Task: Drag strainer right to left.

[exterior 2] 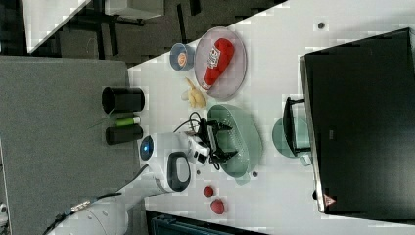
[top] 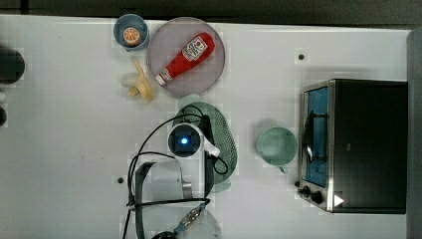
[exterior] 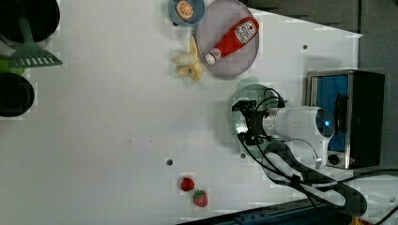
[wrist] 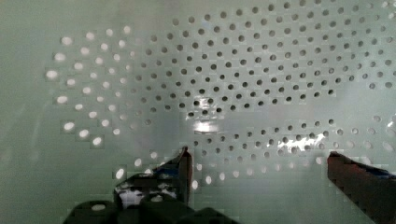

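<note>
1. Strainer (top: pixel 222 134) lies on the white table (top: pixel 74 139), between the grey plate (top: pixel 219 55) and the mint cup (top: pixel 276 145); its long axis runs up-down in the top view.
2. Gripper (wrist: pixel 259 161) hangs directly over the perforated bowl, low inside it, fingers spread wide, holding nothing.
3. Bare tabletop extends toward the top view's left; the banana (top: pixel 142 82) sits near the upper edge of that path.

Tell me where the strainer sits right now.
In the top view the strainer lies near the table's middle, just below the grey plate holding the ketchup bottle, with the mint cup to its right and the gripper over it.
</note>
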{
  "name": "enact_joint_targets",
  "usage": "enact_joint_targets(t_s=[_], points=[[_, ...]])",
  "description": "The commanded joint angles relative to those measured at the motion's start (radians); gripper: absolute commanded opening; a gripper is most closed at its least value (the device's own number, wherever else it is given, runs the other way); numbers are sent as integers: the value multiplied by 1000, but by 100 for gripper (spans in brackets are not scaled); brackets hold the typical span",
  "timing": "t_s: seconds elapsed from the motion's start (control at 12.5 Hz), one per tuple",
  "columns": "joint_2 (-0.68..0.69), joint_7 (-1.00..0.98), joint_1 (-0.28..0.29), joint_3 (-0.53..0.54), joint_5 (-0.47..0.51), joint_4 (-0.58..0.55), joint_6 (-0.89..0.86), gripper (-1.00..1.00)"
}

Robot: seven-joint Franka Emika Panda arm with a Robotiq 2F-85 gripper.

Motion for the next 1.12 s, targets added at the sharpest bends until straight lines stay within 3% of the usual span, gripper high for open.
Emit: enact_joint_targets(t_s=[0.08,0.4,1.12], points=[[-15,53,44,5,33,22,-35,100],[8,178,118,14,106,80,-103,100],[101,450,296,30,114,242,-152,100]])
